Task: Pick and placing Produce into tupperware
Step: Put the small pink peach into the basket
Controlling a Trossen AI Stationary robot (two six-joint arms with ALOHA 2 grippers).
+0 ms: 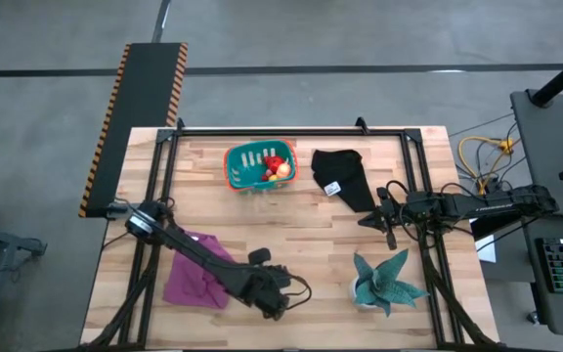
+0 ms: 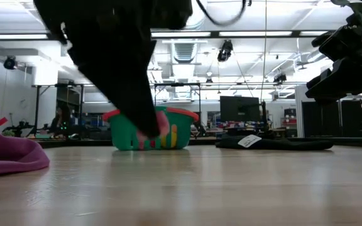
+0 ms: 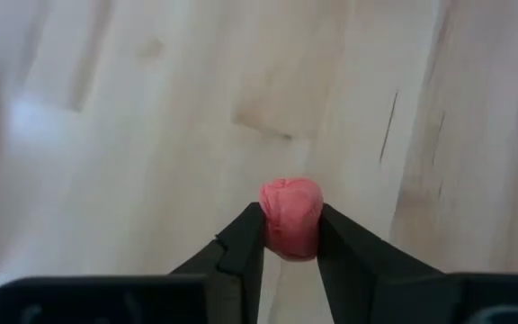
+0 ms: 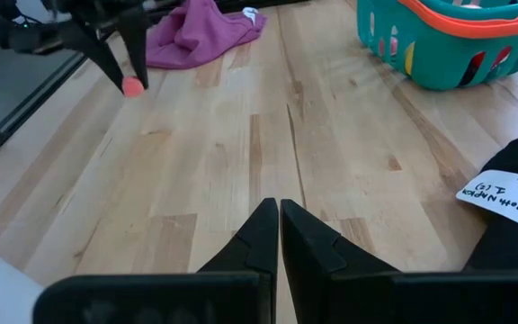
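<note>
My left gripper (image 1: 272,291) is near the table's near edge, right of the purple cloth, and is shut on a small pink produce piece (image 3: 290,216). From the right wrist view the same piece (image 4: 133,86) shows under the left arm's fingers, above the wood. The teal tupperware (image 1: 260,164) with an orange rim stands near the far edge, with red and yellow produce (image 1: 278,166) inside. My right gripper (image 4: 279,225) is shut on nothing and hovers over bare wood beside the black cloth. My left gripper pinches the pink produce piece between its two fingertips (image 3: 245,236), one on each side of its lower half (image 3: 288,241). The fingers come from above, pointing down. The piece is lifted clear of the table, and its rounded top stands out past the fingertips.
A purple cloth (image 1: 198,269) lies at the near left, by the left arm. A black cloth (image 1: 345,176) with a white label lies right of the tupperware. A teal spiky-leaved plant (image 1: 389,279) stands at the near right. Bare wood stretches between the left gripper and the tupperware.
</note>
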